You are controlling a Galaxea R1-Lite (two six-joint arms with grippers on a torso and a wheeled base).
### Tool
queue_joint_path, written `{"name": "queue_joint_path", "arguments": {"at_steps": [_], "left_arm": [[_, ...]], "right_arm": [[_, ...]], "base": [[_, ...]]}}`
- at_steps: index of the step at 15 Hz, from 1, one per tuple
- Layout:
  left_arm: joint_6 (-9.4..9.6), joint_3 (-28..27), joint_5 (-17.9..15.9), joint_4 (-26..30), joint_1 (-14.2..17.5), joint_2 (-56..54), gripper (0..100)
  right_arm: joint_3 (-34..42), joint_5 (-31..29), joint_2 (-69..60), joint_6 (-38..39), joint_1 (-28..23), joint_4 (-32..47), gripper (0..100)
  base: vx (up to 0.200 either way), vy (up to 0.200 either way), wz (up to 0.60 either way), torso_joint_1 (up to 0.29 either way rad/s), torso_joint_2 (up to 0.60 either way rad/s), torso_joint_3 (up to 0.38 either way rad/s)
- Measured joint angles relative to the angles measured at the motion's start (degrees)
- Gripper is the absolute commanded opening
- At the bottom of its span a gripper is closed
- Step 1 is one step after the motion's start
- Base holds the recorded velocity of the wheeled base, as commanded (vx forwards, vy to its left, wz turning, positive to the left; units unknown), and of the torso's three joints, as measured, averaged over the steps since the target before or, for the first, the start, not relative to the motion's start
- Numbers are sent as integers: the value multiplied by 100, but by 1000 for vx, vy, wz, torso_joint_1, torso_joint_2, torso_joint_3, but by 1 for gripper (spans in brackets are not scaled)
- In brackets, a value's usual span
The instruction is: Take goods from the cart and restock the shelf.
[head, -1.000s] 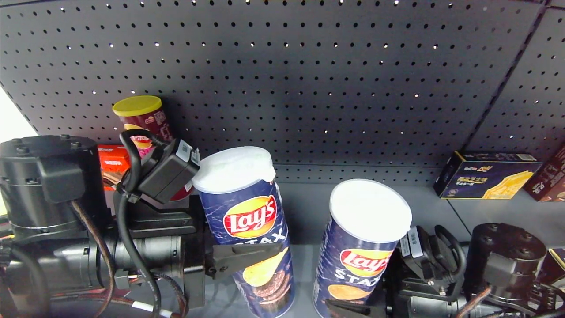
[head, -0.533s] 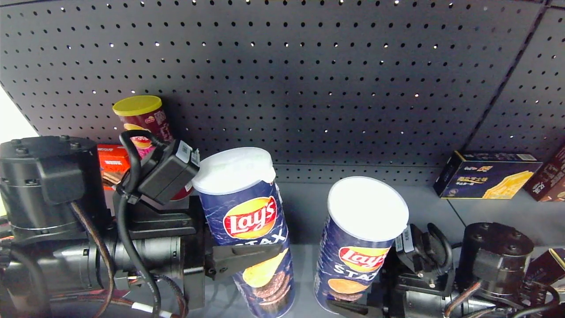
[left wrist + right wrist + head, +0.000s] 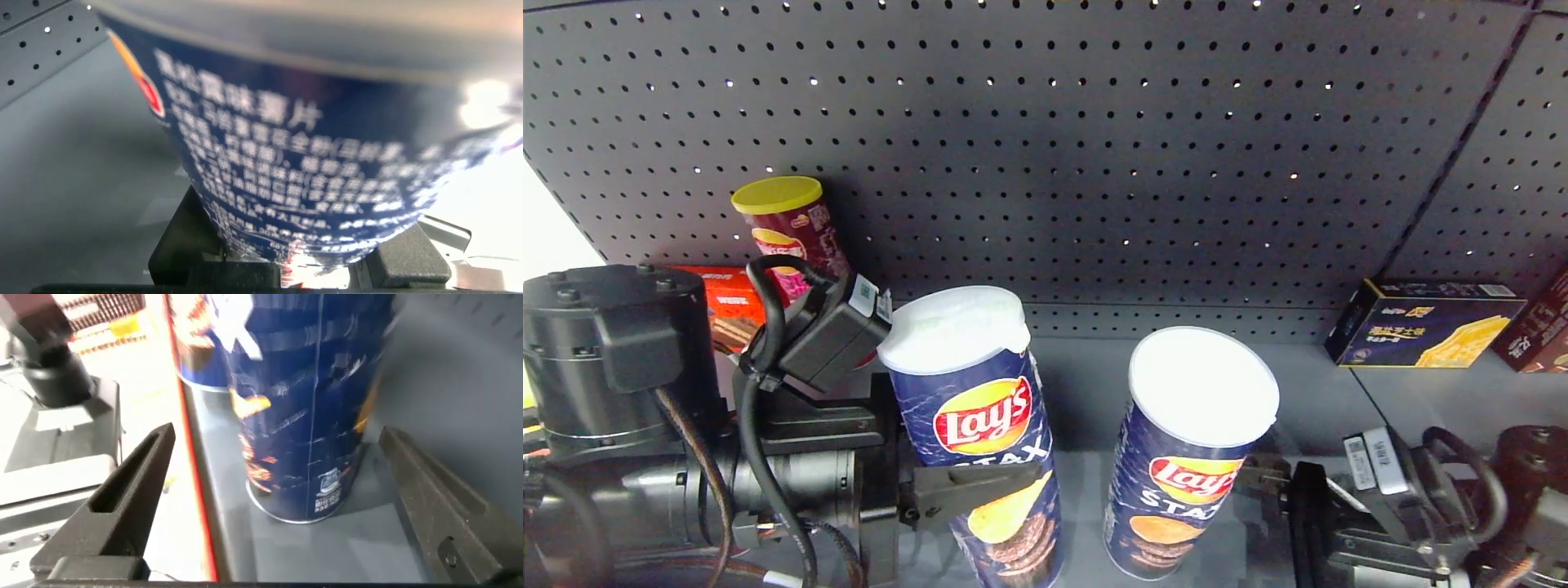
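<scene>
Left end effector (image 3: 990, 487), level, clamps left can (image 3: 980, 412); right end effector (image 3: 278, 439), low, spread apart beside right can (image 3: 1176, 498).

A red-and-yellow oval logo above white block lettering fronts the left blue can (image 3: 980, 425) and the right blue can (image 3: 1188, 482). Rows of white characters cover the left blue can's back. Small gold characters mark the navy box (image 3: 1421, 324).

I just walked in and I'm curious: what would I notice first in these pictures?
Two tall blue chip cans with white lids, side by side at the grey shelf. The left gripper is shut on the left can, and the right gripper sits open by the right can, not touching it. Behind them, a yellow-lidded can stands against the dotted back wall.
</scene>
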Motion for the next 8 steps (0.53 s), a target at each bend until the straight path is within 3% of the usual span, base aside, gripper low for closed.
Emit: {"name": "queue_joint_path", "arguments": {"at_steps": [4, 8], "left_arm": [[0, -27, 11, 0, -9, -23, 0], [0, -40, 52, -1, -24, -74, 0]], "right_arm": [[210, -21, -1204, 23, -129, 466, 100], [-157, -574, -2940, 33, -658, 2500, 100]], "base": [[0, 0, 0, 0, 0, 0], [0, 0, 0, 0, 0, 0]]}}
